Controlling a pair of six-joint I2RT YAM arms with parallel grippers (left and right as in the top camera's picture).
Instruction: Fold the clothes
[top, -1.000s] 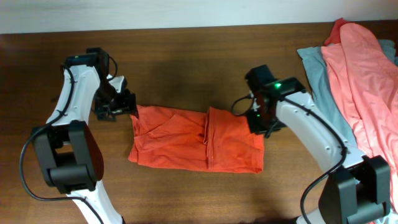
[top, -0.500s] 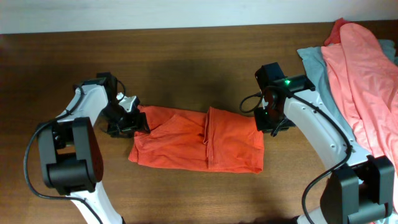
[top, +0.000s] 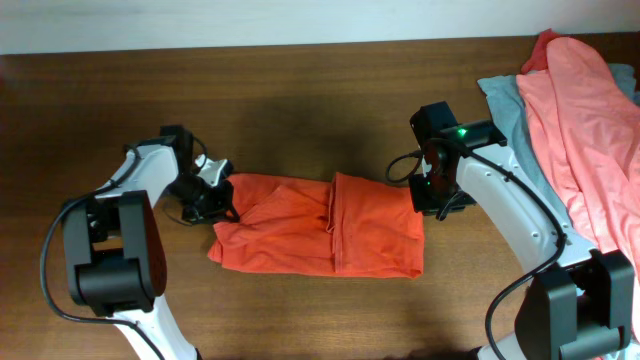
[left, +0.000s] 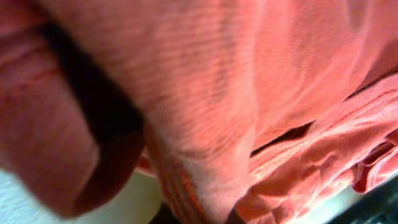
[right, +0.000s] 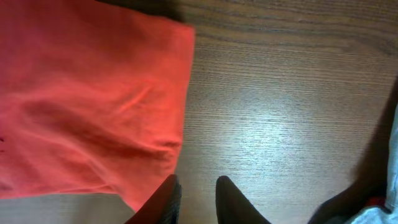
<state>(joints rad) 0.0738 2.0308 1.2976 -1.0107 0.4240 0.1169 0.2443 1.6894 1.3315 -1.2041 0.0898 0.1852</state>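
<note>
You've got the orange-red T-shirt (top: 320, 235) lying folded into a wide strip mid-surface (top: 300, 100), between the arms. The left gripper (top: 213, 197) is at its left edge. That wrist cam is all red fabric, so I can't tell how the jaws stand; probably cloth between them. The right gripper (right: 196, 190) is over bare wood just beside the shirt's right edge, jaws a narrow slit apart, empty. Far right: a salmon-pink garment (top: 585, 120) heaped over a grey-blue one (top: 505, 110).
</note>
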